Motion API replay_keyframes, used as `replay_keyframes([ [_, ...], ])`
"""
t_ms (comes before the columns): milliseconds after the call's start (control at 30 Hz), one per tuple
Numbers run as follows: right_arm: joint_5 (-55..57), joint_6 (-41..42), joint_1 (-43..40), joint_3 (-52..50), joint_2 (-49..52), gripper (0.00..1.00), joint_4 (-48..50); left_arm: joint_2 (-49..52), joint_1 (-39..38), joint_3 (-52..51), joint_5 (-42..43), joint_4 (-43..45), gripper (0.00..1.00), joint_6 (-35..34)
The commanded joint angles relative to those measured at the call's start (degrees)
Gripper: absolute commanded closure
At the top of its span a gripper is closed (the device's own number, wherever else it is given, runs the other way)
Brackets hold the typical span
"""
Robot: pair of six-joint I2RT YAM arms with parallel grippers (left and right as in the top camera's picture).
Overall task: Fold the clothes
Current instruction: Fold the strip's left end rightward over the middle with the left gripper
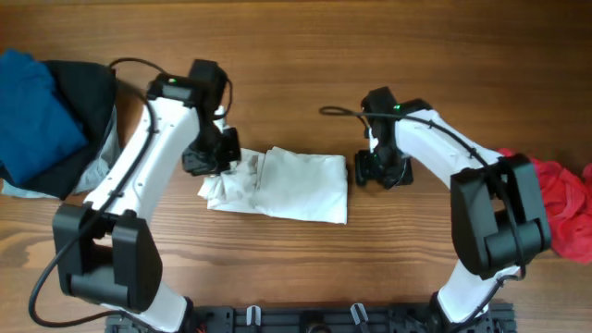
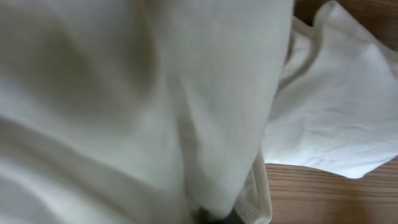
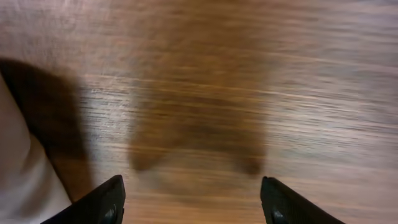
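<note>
The white T-shirt lies folded into a rough rectangle at the table's middle, its left end bunched up. My left gripper is at that bunched end, shut on the cloth. In the left wrist view the white T-shirt drapes over nearly everything and only a dark fingertip shows at the bottom. My right gripper stands just off the shirt's right edge. In its wrist view the right gripper is open over bare wood, with a strip of the white T-shirt at the left. The red garment lies crumpled at the far right.
A pile of blue cloth over black cloth sits at the table's left edge. Bare wooden table stretches behind the shirt and in front of it. The arm bases stand at the near edge.
</note>
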Motion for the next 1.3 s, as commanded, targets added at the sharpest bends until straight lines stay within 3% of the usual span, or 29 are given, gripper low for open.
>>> replay_keyframes([
  [0, -3.3, -0.6, 1.9, -3.1, 1.2, 0.29, 3.1, -1.3, -3.5, 1.1, 0.4, 0.5, 0.95, -4.4],
  [400, -5.8, 1.3, 4.6, -4.5, 1.2, 0.30, 6.2, -1.3, -11.3, 9.7, 2.9, -0.3, 0.95, -7.2],
  [767, -5.8, 2.0, 4.6, -4.5, 1.2, 0.29, 6.2, 0.7, -19.4, 9.9, 2.7, 1.3, 0.91, -7.4],
  [1267, -6.7, 2.0, 4.7, -4.5, 1.2, 0.30, 5.9, 1.1, -22.5, 9.9, 1.3, 2.7, 0.85, -8.2],
])
